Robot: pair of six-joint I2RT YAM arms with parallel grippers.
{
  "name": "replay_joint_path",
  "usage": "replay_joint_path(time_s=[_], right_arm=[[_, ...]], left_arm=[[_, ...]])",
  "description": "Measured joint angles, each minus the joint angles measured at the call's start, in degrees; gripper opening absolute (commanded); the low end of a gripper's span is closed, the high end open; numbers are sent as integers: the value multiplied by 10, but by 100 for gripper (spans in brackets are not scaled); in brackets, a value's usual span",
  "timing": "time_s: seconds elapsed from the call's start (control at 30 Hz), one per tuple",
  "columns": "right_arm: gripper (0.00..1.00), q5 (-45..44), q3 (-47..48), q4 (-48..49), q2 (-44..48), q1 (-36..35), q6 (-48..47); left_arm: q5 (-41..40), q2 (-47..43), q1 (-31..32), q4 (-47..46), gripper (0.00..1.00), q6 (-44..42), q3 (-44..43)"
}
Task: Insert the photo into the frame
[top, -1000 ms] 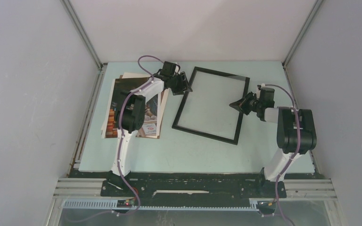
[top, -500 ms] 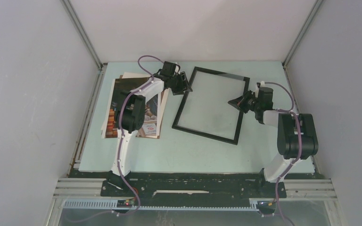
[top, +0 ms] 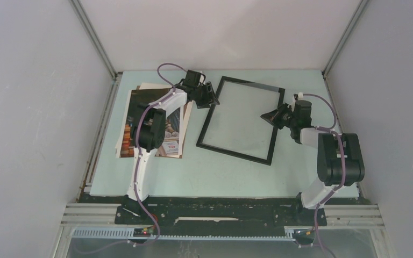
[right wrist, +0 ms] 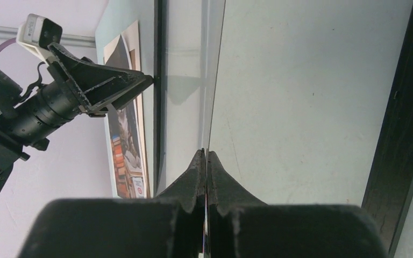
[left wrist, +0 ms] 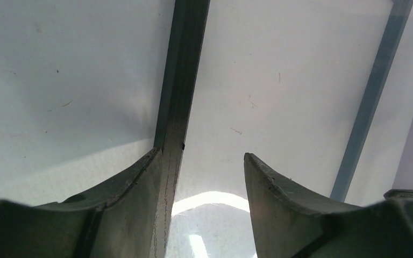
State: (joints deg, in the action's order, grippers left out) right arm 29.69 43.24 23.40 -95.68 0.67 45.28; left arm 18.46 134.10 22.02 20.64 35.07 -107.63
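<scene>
Black frame (top: 233, 154) is lying flat on the worktop (top: 220, 177). The photo (top: 131, 110) sits just left of the frame, partly under the left arm. Left pincer (top: 213, 97) is released, jaws apart at the frame's left edge. Right pincer (top: 264, 117) is clenched shut at the frame's right edge.

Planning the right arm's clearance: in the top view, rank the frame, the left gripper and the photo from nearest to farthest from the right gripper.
1. the frame, its right part lying under the right gripper.
2. the left gripper, at the frame's left edge.
3. the photo, farthest left.
</scene>
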Motion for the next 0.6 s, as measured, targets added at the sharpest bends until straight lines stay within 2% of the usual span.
replay_joint_path(time_s=[0.6], right_arm=[[0,-12,-9,38,21,-20,1]], left_arm=[[0,0,0,0,60,0,0]])
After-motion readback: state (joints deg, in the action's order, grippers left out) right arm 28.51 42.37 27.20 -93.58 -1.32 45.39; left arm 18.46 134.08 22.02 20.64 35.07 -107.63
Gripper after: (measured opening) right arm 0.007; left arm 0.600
